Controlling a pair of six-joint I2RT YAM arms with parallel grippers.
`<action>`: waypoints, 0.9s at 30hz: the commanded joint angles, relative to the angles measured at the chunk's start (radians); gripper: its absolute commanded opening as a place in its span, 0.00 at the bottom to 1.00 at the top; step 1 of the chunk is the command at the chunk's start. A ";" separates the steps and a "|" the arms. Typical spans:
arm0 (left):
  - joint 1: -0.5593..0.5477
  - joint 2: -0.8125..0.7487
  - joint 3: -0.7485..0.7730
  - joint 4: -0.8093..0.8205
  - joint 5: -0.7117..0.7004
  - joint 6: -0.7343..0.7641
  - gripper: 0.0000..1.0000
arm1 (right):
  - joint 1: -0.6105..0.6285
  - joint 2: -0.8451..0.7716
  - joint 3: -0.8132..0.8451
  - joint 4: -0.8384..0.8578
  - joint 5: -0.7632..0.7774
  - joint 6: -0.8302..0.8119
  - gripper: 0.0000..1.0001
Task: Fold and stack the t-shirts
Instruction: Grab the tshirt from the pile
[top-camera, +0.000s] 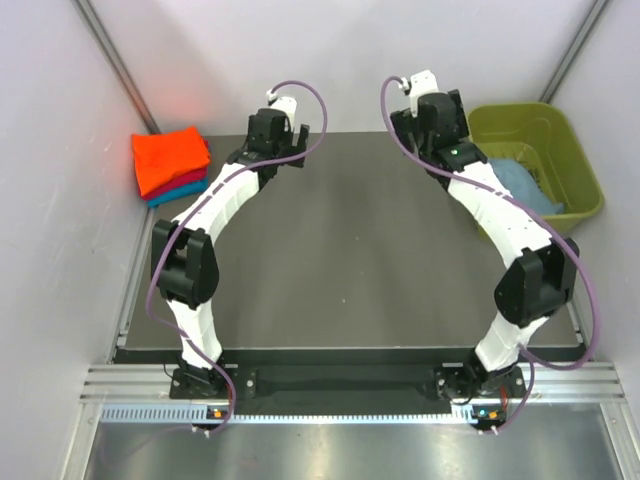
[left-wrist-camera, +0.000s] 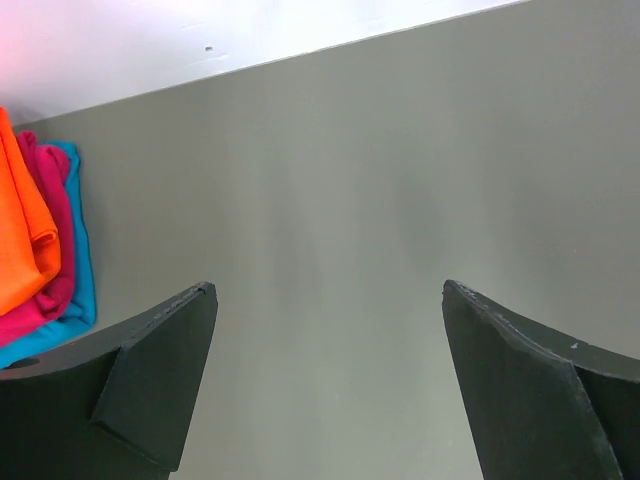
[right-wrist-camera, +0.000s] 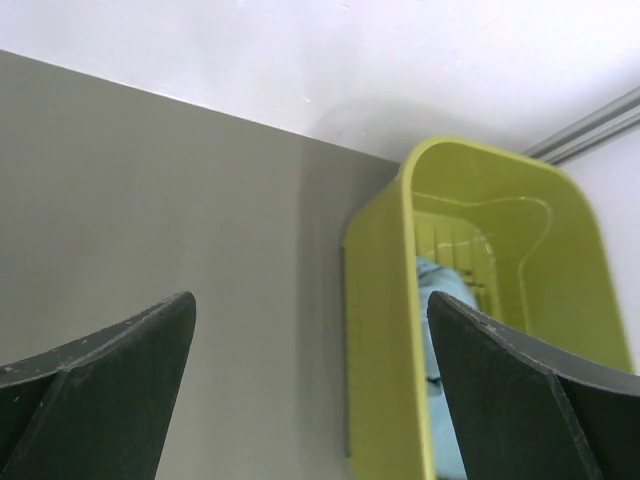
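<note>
A stack of folded t-shirts lies at the table's far left: orange (top-camera: 170, 155) on top, red (top-camera: 190, 182) under it, teal (top-camera: 172, 195) at the bottom. It also shows at the left edge of the left wrist view, orange (left-wrist-camera: 22, 235), red (left-wrist-camera: 52, 215), teal (left-wrist-camera: 80, 260). A grey-blue t-shirt (top-camera: 527, 185) lies bunched in the olive-green basket (top-camera: 570, 150), also in the right wrist view (right-wrist-camera: 438, 330). My left gripper (left-wrist-camera: 328, 290) is open and empty above bare table, right of the stack. My right gripper (right-wrist-camera: 312, 298) is open and empty, beside the basket's near wall (right-wrist-camera: 380, 330).
The dark table mat (top-camera: 350, 260) spans the middle. Grey walls close in left, back and right. The basket stands at the far right corner. An aluminium rail (top-camera: 350, 385) runs along the near edge by the arm bases.
</note>
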 joint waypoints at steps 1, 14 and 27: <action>-0.002 0.005 0.077 -0.042 0.002 0.008 0.99 | -0.091 0.044 0.169 0.028 -0.019 -0.004 1.00; -0.004 -0.039 -0.012 -0.121 0.036 0.058 0.99 | -0.535 0.302 0.349 -0.321 -0.360 0.267 0.94; -0.004 -0.016 -0.003 -0.124 0.000 0.074 0.98 | -0.564 0.371 0.150 -0.369 -0.523 0.247 0.86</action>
